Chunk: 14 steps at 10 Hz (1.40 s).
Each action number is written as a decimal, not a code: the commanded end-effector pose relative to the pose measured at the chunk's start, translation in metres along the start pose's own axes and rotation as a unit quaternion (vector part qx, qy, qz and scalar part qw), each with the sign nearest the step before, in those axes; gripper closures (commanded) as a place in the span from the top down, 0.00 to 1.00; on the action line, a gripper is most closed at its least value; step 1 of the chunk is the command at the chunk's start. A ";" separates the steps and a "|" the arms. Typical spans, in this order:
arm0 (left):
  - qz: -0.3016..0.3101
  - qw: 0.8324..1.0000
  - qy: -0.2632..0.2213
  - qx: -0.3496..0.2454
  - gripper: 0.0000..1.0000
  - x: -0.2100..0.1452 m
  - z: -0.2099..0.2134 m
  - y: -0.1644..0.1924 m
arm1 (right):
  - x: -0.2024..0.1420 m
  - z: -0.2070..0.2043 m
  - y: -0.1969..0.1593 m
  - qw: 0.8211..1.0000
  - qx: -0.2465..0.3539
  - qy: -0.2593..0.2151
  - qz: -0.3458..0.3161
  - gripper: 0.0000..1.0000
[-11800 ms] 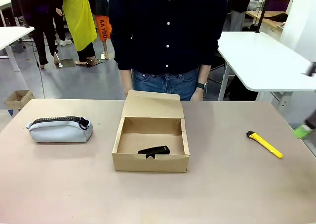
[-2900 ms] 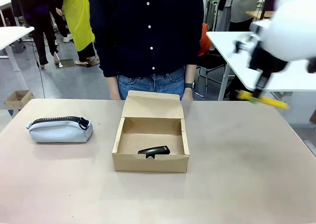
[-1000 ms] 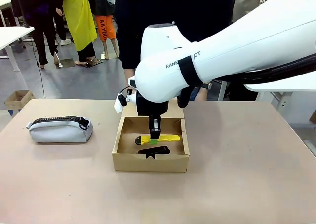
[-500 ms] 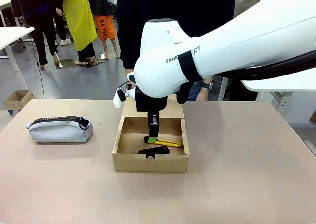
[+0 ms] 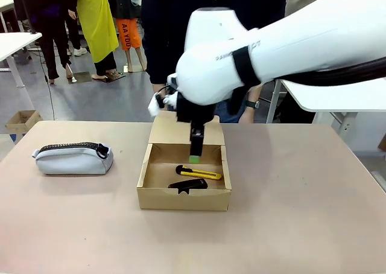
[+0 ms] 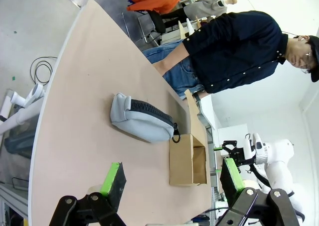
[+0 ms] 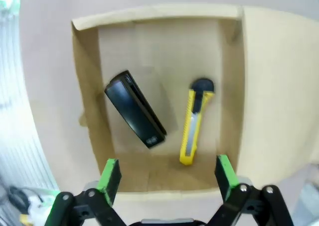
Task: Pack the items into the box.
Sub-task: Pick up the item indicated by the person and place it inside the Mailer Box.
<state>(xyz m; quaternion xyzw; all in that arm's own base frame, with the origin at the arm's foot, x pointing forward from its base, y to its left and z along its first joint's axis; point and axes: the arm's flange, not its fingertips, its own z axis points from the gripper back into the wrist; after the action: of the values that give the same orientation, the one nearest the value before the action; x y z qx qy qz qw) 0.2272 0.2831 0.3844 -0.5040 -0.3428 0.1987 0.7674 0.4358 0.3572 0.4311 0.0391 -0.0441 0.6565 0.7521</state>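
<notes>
The brown cardboard box stands mid-table with its lid flap up at the far side. Inside lie the yellow-and-black utility knife and the small black stapler-like tool, side by side; the right wrist view looks straight down on the knife, the tool and the box. My right gripper hangs open above the box with nothing in it, its pads wide apart. The grey-blue pouch lies left of the box. My left gripper is open, far from the pouch.
A person in a dark shirt and jeans stands at the table's far edge behind the box. White tables stand at the back right and far left. A tiny brown carton sits on the floor at left.
My right gripper has opened and let go of the utility knife, which now lies in the box. The gripper has risen above the box.
</notes>
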 end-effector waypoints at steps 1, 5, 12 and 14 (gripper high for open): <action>-0.009 1.000 -0.008 -0.011 1.00 -0.002 -0.001 -0.001 | -0.088 0.033 -0.007 0.993 0.010 -0.044 -0.113 1.00; -0.009 1.000 -0.008 -0.011 1.00 -0.002 -0.001 -0.001 | -0.345 0.082 0.006 0.824 0.245 -0.239 -0.451 1.00; -0.009 1.000 -0.008 -0.011 1.00 -0.002 -0.001 -0.001 | -0.464 0.066 0.066 0.814 0.269 -0.241 -0.454 1.00; -0.009 1.000 -0.008 -0.011 1.00 -0.002 -0.001 -0.001 | -0.464 0.066 0.066 0.814 0.269 -0.241 -0.454 1.00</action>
<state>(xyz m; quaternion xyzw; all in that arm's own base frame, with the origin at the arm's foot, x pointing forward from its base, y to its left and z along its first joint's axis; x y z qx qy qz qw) 0.2270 0.2834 0.3844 -0.5039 -0.3431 0.1989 0.7673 0.3064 -0.0875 0.4425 0.4152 -0.0243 0.1909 0.8892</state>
